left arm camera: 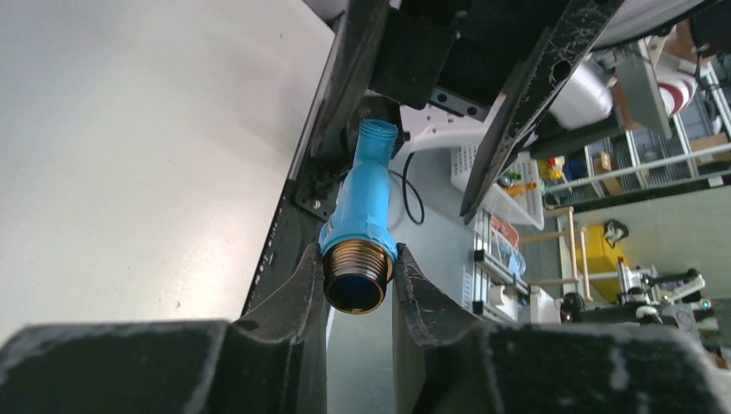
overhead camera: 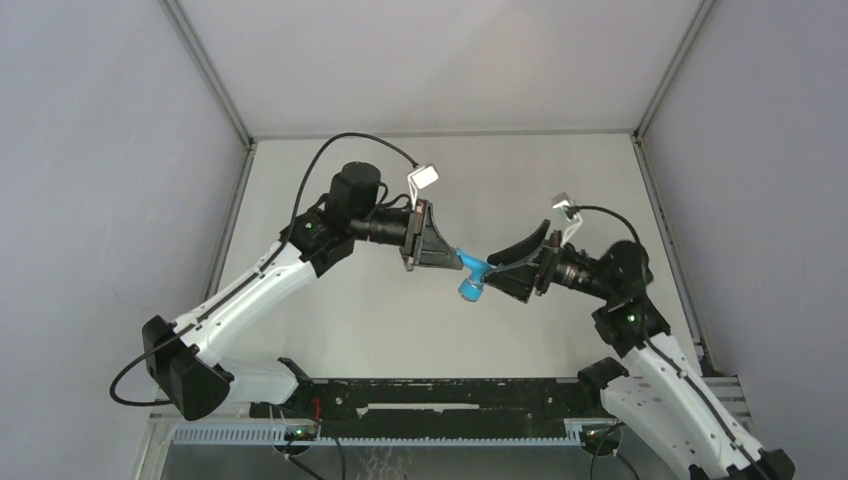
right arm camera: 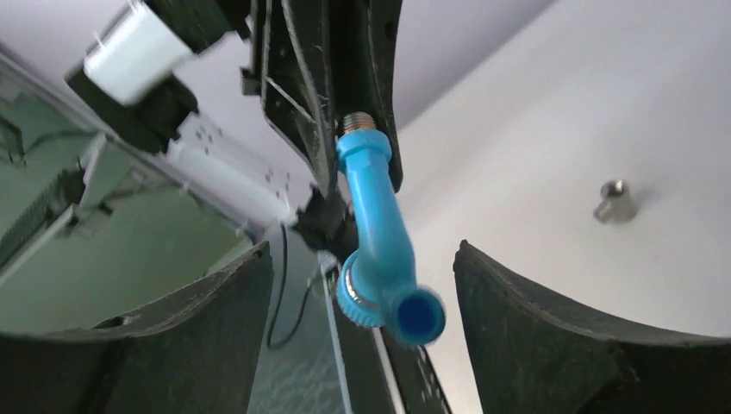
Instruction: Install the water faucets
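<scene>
While the right jaws stand wide apart on either side of the blue tap (right arm camera: 379, 241), at its open blue end, the left jaws are clamped on its threaded metal end, holding it in the air above the worktop (overhead camera: 400, 330). Beyond, a small grey fitting (right arm camera: 615, 201) stands on the worktop, well apart from both.

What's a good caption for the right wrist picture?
Left end effector holds the tap; right end effector open; fitting on table.
</scene>
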